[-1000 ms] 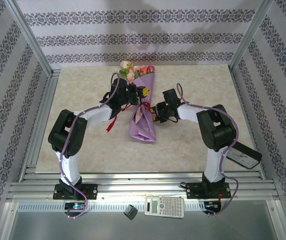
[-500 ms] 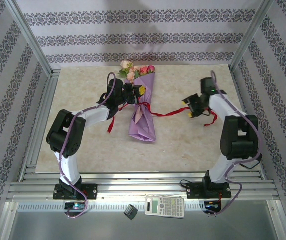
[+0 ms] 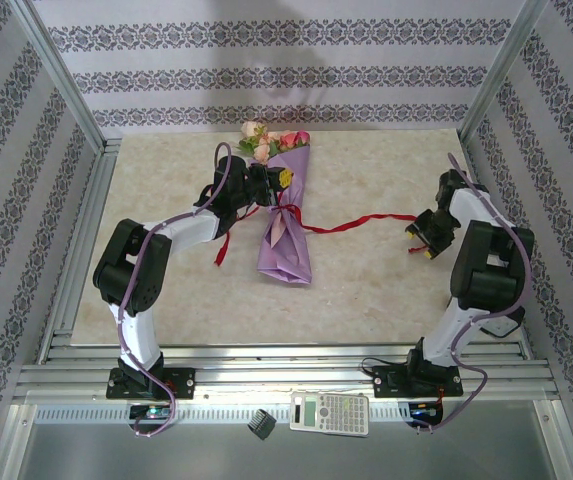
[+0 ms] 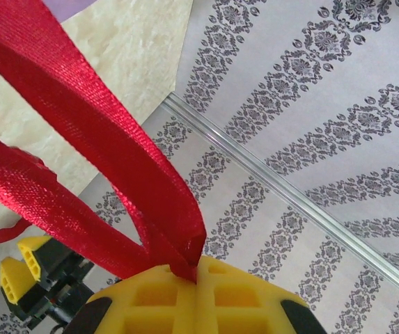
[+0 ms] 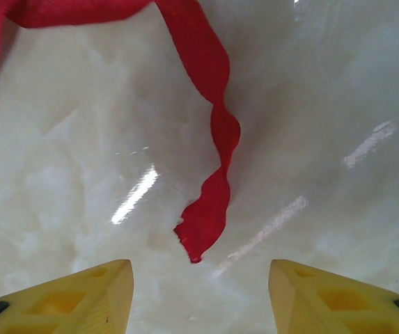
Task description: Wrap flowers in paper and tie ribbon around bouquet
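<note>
Our left fingers [image 4: 196, 282], yellow and gridded, are clenched on the long narrow bright red ribbon [image 4: 81, 111]. Two bands of it rise out of the seam between them, so we judge this hand is anchoring the tie at the bundle. In the overhead view they sit over the upper half of the bouquet [image 3: 288, 240], a long cone of lilac purple paper [image 3: 291, 262]. Pink and cream roses [image 3: 269, 141] poke out at its 12 o'clock end, and its narrow tail points to 6 o'clock.

The ribbon crosses the cone's waist. One tail droops towards 7 o'clock and the other runs out towards 3 o'clock. There our right fingers [image 3: 419, 241] are spread apart, grasping nothing, with the ribbon's frayed end [image 5: 202, 226] lying on the surface just ahead of them. We take it that the long sideways run suits pulling the wrap tight, and that a knot or bow is not yet made.

Everything rests on a cream marbled desk [image 3: 366, 290], glossy enough to show lamp streaks. Grey-patterned striped wallpaper [image 3: 266, 70] and aluminium rails [image 3: 266, 365] close it in. A white calculator [image 3: 329, 412] lies at 6 o'clock on the near ledge.
</note>
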